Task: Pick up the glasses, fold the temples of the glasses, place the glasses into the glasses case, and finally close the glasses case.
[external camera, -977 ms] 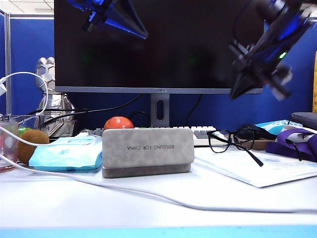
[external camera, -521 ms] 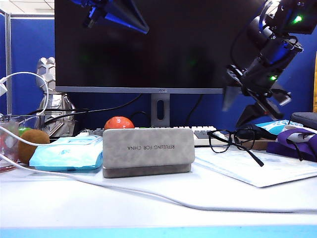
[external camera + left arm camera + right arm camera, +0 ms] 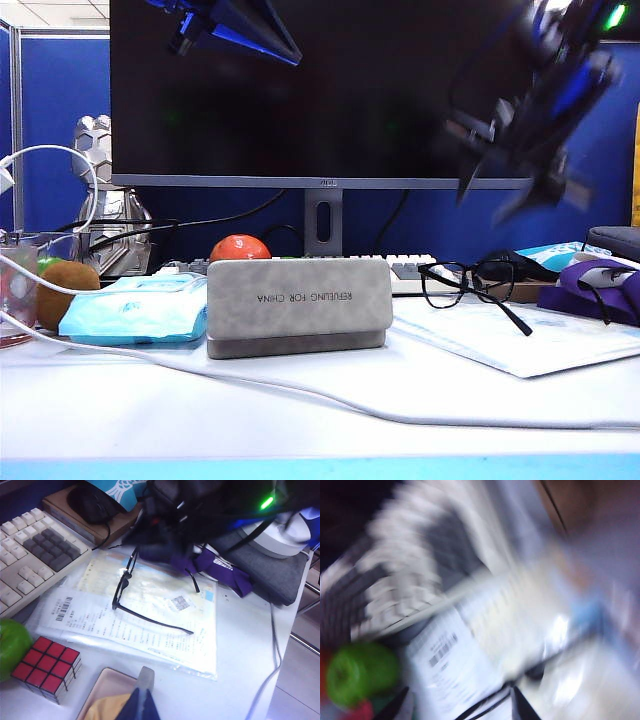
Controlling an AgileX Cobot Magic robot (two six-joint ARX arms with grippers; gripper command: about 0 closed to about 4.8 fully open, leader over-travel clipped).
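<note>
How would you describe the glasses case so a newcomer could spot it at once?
Start at the big dark monitor; right below its stand, toward the table's front, sits the glasses case. It is a closed grey suede-like box with small dark lettering, unlike the soft light-blue wipes pack at its left or the glasses at its right.

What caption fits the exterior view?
Open right end effector hovers above unfolded glasses; shut left end effector waits high over the glasses case.

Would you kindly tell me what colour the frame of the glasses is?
Black; the glasses show best in the left wrist view.
</note>
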